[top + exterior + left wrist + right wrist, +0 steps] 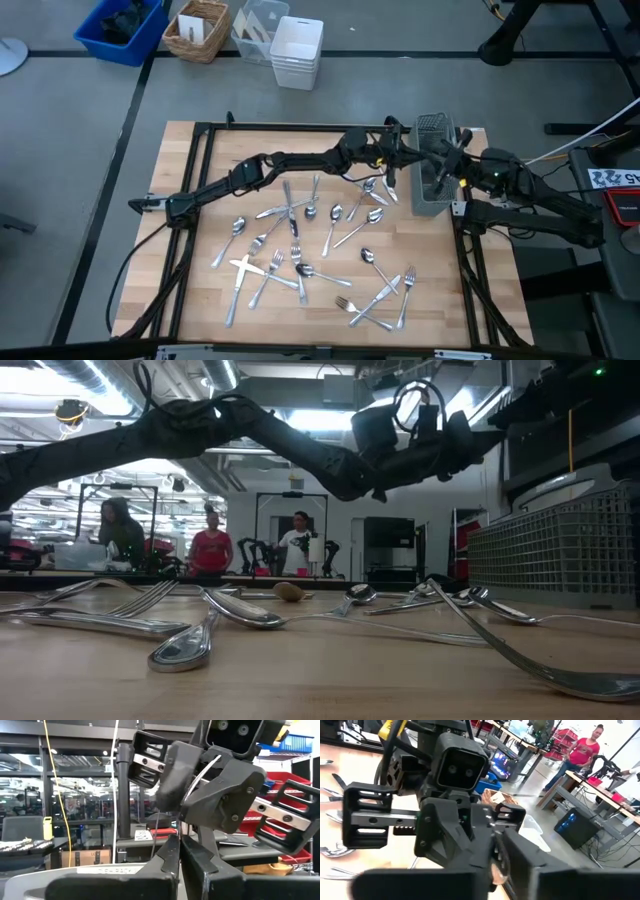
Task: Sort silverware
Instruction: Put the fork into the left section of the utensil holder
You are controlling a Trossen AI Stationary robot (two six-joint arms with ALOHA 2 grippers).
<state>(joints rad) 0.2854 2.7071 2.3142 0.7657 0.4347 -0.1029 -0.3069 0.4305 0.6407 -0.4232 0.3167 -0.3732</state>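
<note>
Slim, shiny, silver-coloured silverware (300, 268): forks, spoons and table knives, lying flat and scattered over the middle and lower part of the wooden table (480, 300), many crossed over each other. Seen from table height as long thin handles with bright reflections, spoon bowls facing up.

Counted from above: about twenty pieces on the wood. At least eight spoon bowls and at least four fork heads; the rest narrow and straight like knives. Not possible to give an exact count where the pieces overlap.

One more piece (207, 767) up in the air in the upper right of the high view, a thin curved metal strip between the two grippers. Left gripper (179, 840) reached far across the table, jaws pressed together on the lower end of that piece. Right gripper (192, 790) directly opposite, closed around the upper end of the same strip, just beside the one dark wire-mesh caddy (428, 200) at the right edge of the table.

Beyond the table, along the top of the high view, four containers: one blue bin (120, 30), one wicker basket (197, 30), one clear tub (255, 30) and one white bin (297, 52).

Far behind in the low view, three people (211, 550) standing.
</note>
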